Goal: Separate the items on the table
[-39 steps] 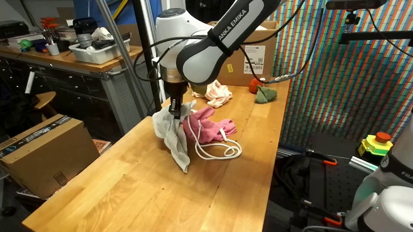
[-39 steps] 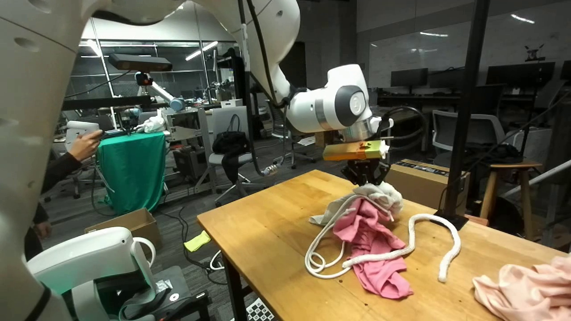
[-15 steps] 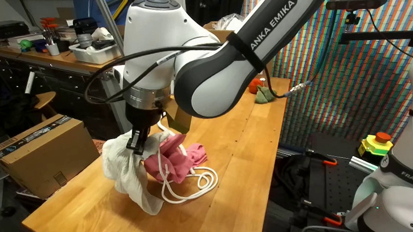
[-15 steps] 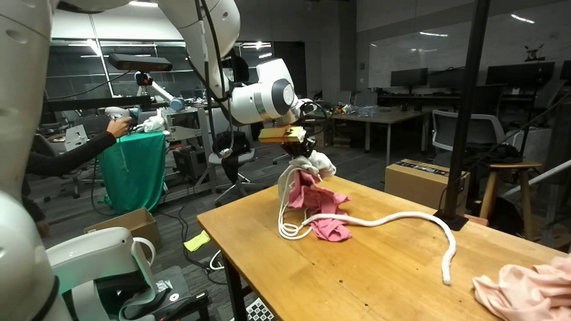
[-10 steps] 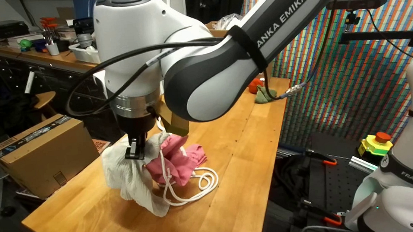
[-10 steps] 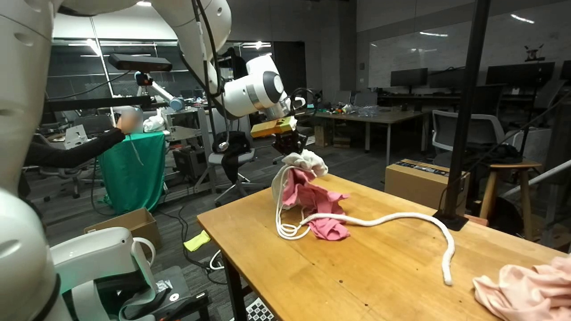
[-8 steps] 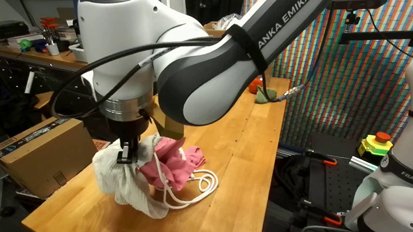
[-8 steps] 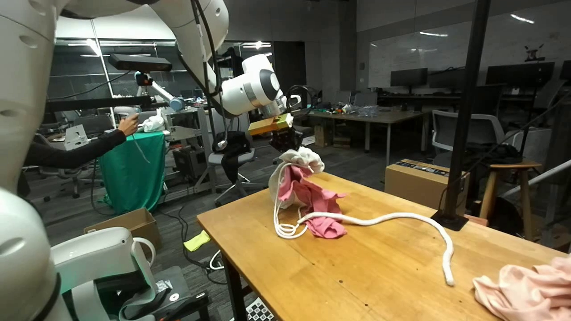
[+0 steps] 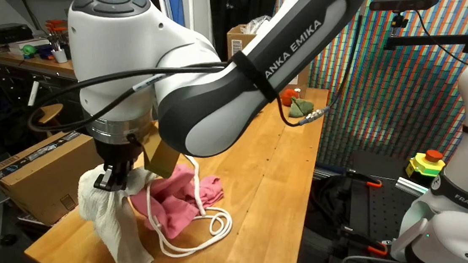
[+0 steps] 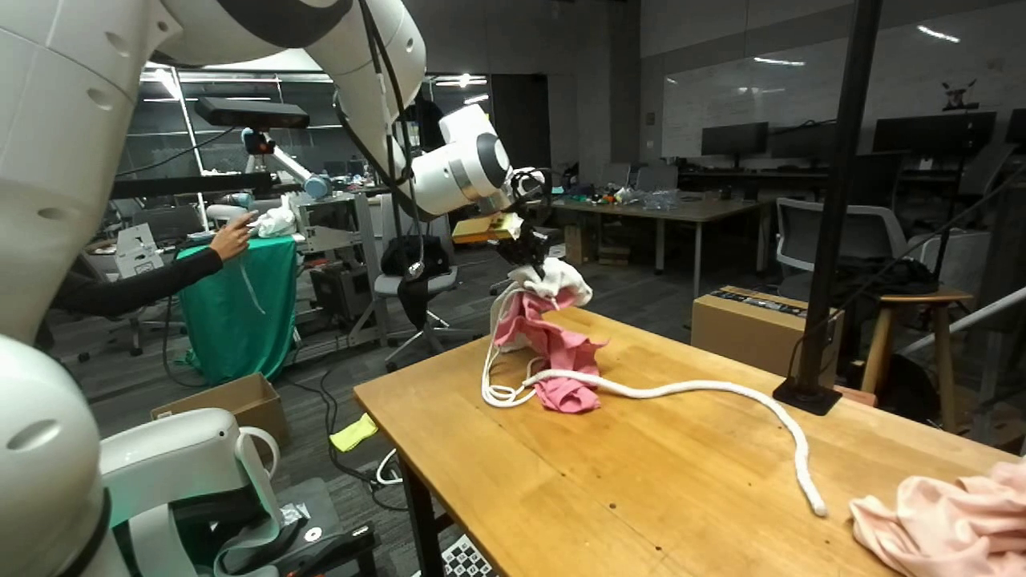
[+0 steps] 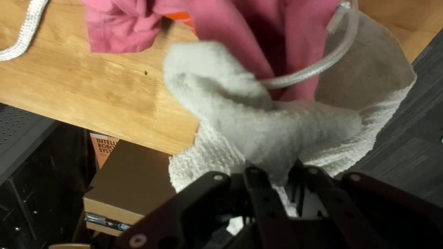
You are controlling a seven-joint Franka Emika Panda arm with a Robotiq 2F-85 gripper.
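Evidently you have the white cloth (image 9: 117,224) pinched in the gripper (image 11: 276,168), the pink-red cloth (image 9: 177,204) close against it.

Your fingers (image 11: 256,178) stand nearly together on a thin fold; whether the cloth's lower end touches the table (image 10: 681,481), I can't tell. In the wrist view, a bend of the long white rope (image 10: 705,385) crosses the pink-red cloth and drops out of sight at the white fold, so pulling now may drag all three. The rope's tail runs lengthwise along the table, away from your fingers. The bunch is close to the table's edge, with floor (image 11: 408,145) beyond; your open room lies back along that tail.
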